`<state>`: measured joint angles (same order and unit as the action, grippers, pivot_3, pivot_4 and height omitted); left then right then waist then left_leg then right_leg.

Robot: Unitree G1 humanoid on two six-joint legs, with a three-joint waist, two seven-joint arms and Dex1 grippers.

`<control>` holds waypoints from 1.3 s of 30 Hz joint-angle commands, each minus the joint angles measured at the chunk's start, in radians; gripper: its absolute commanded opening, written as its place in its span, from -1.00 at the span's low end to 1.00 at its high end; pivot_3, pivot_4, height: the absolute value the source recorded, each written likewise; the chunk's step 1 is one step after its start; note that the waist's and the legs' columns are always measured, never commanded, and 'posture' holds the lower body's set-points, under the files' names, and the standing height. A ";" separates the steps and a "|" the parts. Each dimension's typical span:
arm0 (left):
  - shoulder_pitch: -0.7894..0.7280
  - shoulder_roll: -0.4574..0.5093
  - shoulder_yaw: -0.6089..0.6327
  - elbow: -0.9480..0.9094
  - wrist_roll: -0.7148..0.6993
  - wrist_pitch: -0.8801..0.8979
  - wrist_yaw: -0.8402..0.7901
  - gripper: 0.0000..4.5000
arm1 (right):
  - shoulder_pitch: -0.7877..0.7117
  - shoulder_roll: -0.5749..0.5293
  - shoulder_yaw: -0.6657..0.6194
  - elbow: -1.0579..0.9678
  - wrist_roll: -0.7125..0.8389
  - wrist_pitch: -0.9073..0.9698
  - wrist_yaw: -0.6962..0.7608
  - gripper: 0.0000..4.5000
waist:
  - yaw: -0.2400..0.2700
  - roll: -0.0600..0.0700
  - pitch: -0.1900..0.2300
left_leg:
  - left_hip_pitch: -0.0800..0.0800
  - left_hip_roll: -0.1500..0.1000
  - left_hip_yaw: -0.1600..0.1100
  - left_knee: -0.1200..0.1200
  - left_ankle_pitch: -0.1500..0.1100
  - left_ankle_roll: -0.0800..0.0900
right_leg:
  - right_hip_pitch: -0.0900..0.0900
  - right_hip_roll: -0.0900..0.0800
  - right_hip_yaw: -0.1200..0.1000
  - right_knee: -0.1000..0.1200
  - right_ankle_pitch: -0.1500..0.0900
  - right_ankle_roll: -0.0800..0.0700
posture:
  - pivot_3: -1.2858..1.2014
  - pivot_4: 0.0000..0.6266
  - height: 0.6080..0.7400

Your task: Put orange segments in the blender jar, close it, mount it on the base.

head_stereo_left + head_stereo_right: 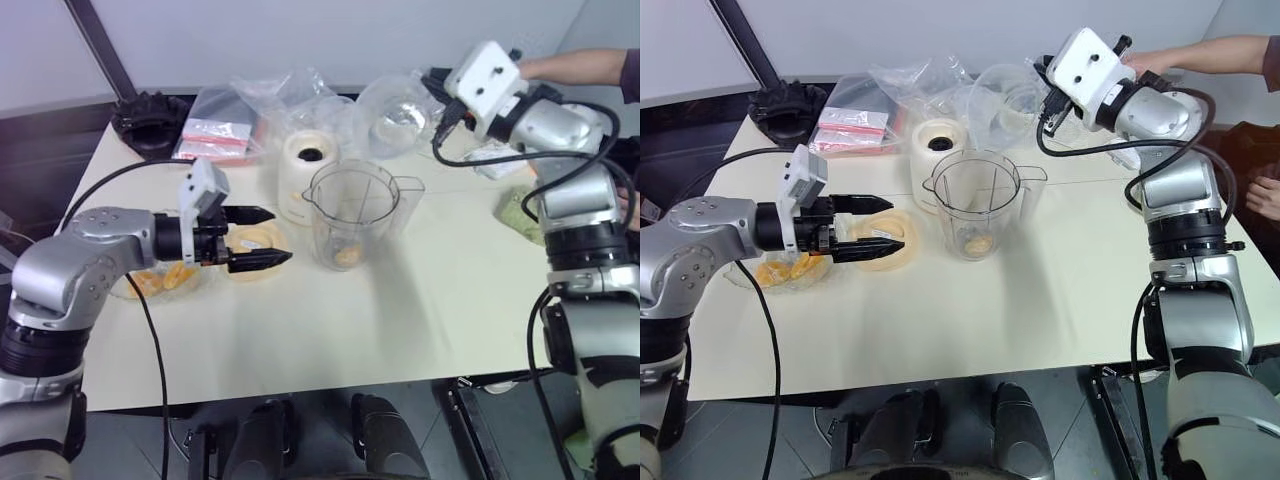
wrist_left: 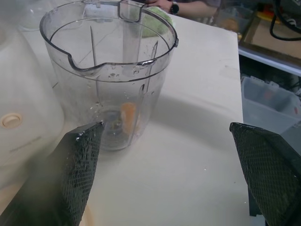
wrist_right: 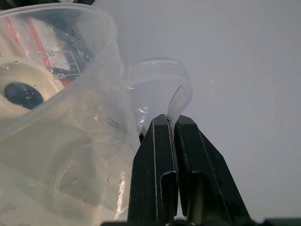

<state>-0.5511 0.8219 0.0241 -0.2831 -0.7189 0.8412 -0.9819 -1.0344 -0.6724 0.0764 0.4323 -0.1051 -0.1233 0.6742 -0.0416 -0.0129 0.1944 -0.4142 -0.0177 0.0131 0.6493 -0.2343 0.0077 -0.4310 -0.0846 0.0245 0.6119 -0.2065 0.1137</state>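
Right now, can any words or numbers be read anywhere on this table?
Nothing reads clearly.
Printed scale marks on the clear plastic cup with a looped handle: blurred.
Faint lettering on the cream-white rounded plastic base: unreadable.
Labels on the red-and-white packets in clear bags: too small.

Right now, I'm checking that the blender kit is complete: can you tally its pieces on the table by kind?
Blender jar: 1
Base: 1
Peach lid: 1
Black ridged ring: 1
Total: 4

Silver arms, black cables, white wrist boxes (perhaps cameras), black meshed gripper fingers
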 commanded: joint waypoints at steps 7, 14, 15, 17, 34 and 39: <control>-0.012 -0.004 0.014 -0.006 0.005 -0.018 -0.011 1.00 | -0.011 -0.032 0.006 -0.019 -0.087 -0.140 -0.050 -0.98 | 0.000 0.000 0.000 | 0.000 0.000 0.000 0.000 0.000 0.000 | 0.000 0.000 0.000 0.000 0.000 0.000 | 0.03 -0.52 1.00; -0.011 -0.006 0.016 -0.008 0.007 -0.016 -0.015 1.00 | -0.016 -0.037 0.013 0.005 -0.131 -0.196 -0.079 -0.98 | -0.001 0.000 0.000 | 0.000 0.000 0.000 0.000 0.000 0.000 | 0.000 0.000 0.000 0.000 0.000 0.000 | 0.03 -0.52 1.00; -0.010 -0.006 0.017 -0.008 0.008 -0.017 -0.016 1.00 | -0.016 -0.039 0.015 0.008 -0.138 -0.206 -0.083 -0.98 | -0.001 0.000 0.000 | 0.000 0.000 0.000 0.000 0.000 0.000 | 0.000 0.000 0.000 0.000 0.000 0.000 | 0.03 -0.52 1.00; -0.011 -0.007 0.016 -0.007 0.009 -0.017 -0.016 1.00 | -0.018 -0.041 0.017 0.014 -0.146 -0.220 -0.090 -0.98 | -0.001 0.000 0.000 | 0.000 0.000 0.000 0.000 0.000 0.000 | 0.000 0.000 0.000 0.000 0.000 0.000 | 0.03 -0.52 1.00; -0.005 -0.015 0.013 -0.004 0.016 -0.022 -0.025 1.00 | 0.008 0.003 -0.086 0.008 -0.039 -0.043 -0.125 -0.98 | 0.000 0.000 0.000 | 0.000 0.000 0.000 0.001 0.000 0.000 | 0.000 0.000 0.000 0.001 0.000 0.000 | 0.03 -0.52 1.00; 0.006 -0.022 0.016 -0.017 0.010 -0.016 -0.023 1.00 | 0.035 0.069 -0.285 -0.097 0.135 0.295 -0.254 -0.98 | 0.005 0.000 0.000 | 0.000 0.000 -0.001 0.001 0.000 0.000 | 0.000 -0.001 0.000 0.001 0.000 0.001 | 0.03 -0.52 1.00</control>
<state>-0.5435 0.8004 0.0226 -0.2753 -0.6995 0.8370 -1.0011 -0.9812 -0.5977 -0.1238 0.4119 -0.0316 0.0961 0.4768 -0.0364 -0.0130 0.1944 -0.4143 -0.0178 0.0123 0.6502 -0.2341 0.0075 -0.4308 -0.0855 0.0244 0.6135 -0.2059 0.1143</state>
